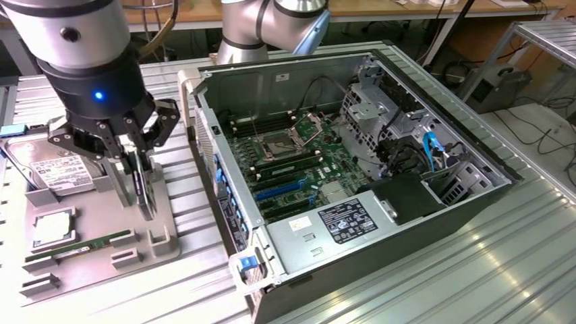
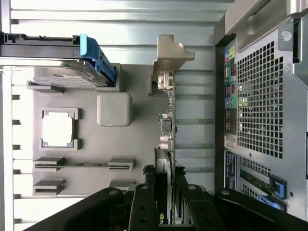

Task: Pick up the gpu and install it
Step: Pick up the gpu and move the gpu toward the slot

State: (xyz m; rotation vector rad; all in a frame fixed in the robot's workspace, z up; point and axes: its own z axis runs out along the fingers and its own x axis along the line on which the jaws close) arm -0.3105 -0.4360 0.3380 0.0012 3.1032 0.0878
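While gpu [image 1: 147, 194] is held on edge above gray holder tray [image 1: 94, 206], gripper [image 1: 135, 177] straddles it; it's clamped.

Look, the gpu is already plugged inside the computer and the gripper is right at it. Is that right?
No. The gpu is held on edge above the grey holder beside the computer, not plugged inside it; the wrist view shows this. The gripper is right at it.
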